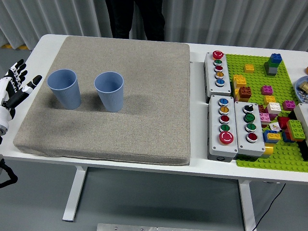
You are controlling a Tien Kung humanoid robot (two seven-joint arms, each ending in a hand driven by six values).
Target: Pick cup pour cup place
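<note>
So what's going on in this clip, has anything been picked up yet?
Nothing is held yet. Two blue cups, the left cup and the right cup, stand upright and apart on the grey mat. The robot's left hand is at the table's left edge, fingers spread, beside the left cup but not touching it. The right arm is out of view. A person stands at the far side, hands not visible.

Robotics test lab. Indicators: a white height-adjustable surface (202,166) carrying a grey mat (144,120), push-button control boxes (223,126), and a green baseplate (284,154) with toy bricks; grey curtain (231,21) behind.
</note>
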